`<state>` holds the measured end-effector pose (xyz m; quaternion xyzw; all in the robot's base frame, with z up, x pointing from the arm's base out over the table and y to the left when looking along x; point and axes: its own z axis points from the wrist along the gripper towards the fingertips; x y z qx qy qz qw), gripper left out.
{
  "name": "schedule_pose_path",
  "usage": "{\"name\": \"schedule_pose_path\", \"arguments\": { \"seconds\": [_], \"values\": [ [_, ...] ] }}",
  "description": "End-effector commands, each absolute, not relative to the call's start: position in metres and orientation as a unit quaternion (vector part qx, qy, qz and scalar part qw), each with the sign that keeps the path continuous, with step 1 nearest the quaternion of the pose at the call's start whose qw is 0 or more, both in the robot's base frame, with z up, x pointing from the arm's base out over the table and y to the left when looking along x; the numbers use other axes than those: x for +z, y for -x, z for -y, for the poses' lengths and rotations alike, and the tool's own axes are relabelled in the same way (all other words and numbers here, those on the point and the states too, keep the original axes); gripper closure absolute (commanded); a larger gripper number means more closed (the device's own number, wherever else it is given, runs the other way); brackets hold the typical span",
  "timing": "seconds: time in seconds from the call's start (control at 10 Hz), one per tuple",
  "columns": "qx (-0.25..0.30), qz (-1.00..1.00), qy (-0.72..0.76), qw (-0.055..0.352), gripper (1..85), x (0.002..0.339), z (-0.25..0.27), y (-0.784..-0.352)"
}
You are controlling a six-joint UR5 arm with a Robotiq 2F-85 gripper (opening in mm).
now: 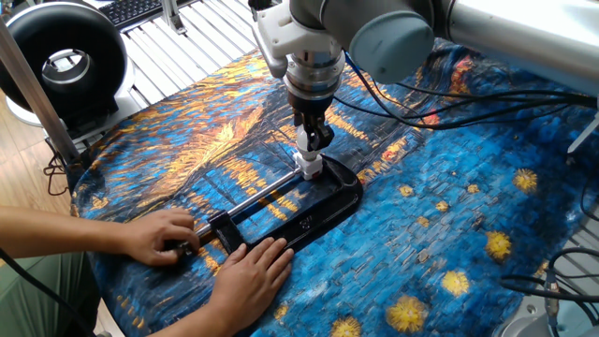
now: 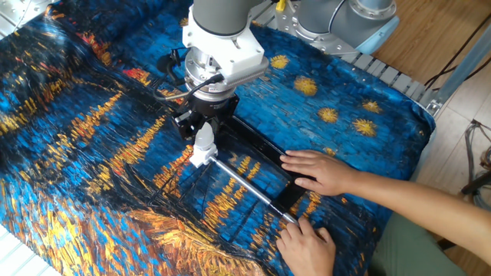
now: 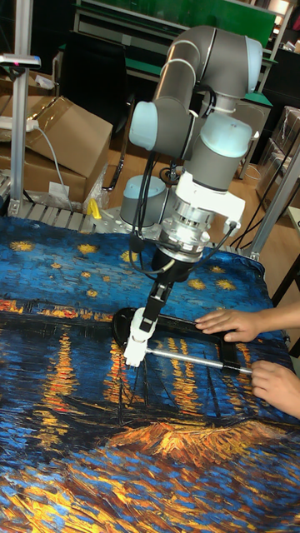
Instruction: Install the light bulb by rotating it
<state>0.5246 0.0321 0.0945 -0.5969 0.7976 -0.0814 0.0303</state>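
The light bulb (image 2: 203,139) stands upright in a white socket block (image 2: 199,157), small and white. It also shows in the one fixed view as the light bulb (image 1: 306,151) and in the tall view as the light bulb (image 3: 142,326). My gripper (image 2: 204,126) hangs straight over it with its black fingers (image 3: 155,301) down on either side of the dome, covering the bulb's top. The jaws look slightly apart, so the gripper is open around the bulb. The socket block (image 1: 310,168) sits at one end of a black clamp (image 1: 323,208).
A person's two hands (image 1: 165,236) (image 1: 245,278) hold down the clamp and its metal bar (image 2: 249,187) at the table's near edge. Cables (image 1: 412,89) trail from the arm over the painted cloth (image 1: 449,225). A black round fan (image 1: 61,61) stands off the table.
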Motion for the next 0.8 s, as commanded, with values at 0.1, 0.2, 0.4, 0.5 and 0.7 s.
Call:
{"name": "schedule_pose_path", "arguments": {
  "seconds": [0.1,0.2,0.4,0.5,0.7],
  "values": [
    [-0.070,-0.803,0.591,0.030,30.7,0.092,-0.033,-0.520],
    [-0.060,-0.808,0.586,0.026,30.7,0.090,-0.033,-0.514],
    [-0.048,-0.812,0.581,0.021,30.7,0.089,-0.032,-0.509],
    [-0.046,-0.813,0.581,0.018,30.7,0.090,-0.031,-0.508],
    [-0.045,-0.813,0.580,0.013,30.7,0.093,-0.026,-0.506]
  ]
}}
